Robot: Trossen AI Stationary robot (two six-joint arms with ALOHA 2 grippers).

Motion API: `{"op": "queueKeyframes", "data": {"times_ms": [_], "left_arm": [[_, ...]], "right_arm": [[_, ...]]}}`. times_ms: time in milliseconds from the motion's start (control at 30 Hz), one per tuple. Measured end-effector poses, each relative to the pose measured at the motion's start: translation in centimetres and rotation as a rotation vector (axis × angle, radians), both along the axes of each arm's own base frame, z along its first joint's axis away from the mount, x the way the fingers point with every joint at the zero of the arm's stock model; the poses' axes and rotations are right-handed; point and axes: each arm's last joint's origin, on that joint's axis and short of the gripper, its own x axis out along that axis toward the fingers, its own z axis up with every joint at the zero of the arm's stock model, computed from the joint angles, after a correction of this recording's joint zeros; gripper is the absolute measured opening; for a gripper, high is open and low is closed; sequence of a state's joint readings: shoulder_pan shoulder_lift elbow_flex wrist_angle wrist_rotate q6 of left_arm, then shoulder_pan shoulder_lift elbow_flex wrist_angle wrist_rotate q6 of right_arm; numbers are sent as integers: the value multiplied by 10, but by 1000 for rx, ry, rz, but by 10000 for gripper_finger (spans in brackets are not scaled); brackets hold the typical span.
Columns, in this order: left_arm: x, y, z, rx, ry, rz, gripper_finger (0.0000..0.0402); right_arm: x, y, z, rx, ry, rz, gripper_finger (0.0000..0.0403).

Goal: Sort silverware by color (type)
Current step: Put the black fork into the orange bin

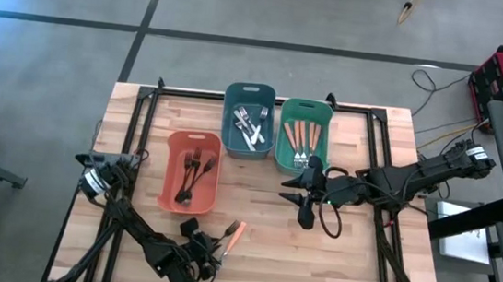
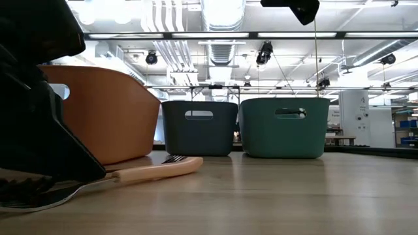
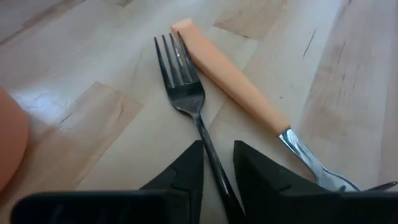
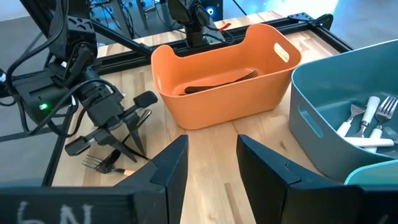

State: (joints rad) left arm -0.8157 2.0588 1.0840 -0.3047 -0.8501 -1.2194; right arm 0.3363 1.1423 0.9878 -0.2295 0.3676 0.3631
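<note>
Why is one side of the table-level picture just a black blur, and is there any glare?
Low view: the left gripper sits close to the lens, a dark unfocused mass. Ceiling strip lights glare brightly. Left wrist view: the dark fork is sharp, its tines glinting.

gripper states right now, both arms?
Left gripper: closing around the dark fork handle on the table; grip not confirmed.
Right gripper: open, empty.

arms: matte black, jointed | cables: black, looped along links | left gripper: pointed black fingers
</note>
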Motion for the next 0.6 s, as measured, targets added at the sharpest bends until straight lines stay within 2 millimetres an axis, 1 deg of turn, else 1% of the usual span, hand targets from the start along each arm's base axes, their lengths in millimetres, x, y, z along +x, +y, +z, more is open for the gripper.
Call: {"op": "queueKeyframes", "data": {"times_ms": [67,233,600], "left_arm": [[0,0,0,-2,3,-1,56],[0,0,0,-2,8,-2,8],[-1,2,4,9,1,3,2]], "right_arm": [[0,0,0,1,0,0,127],[0,0,0,3,0,-2,128],[0,0,-3,1,8,-1,127]]}}
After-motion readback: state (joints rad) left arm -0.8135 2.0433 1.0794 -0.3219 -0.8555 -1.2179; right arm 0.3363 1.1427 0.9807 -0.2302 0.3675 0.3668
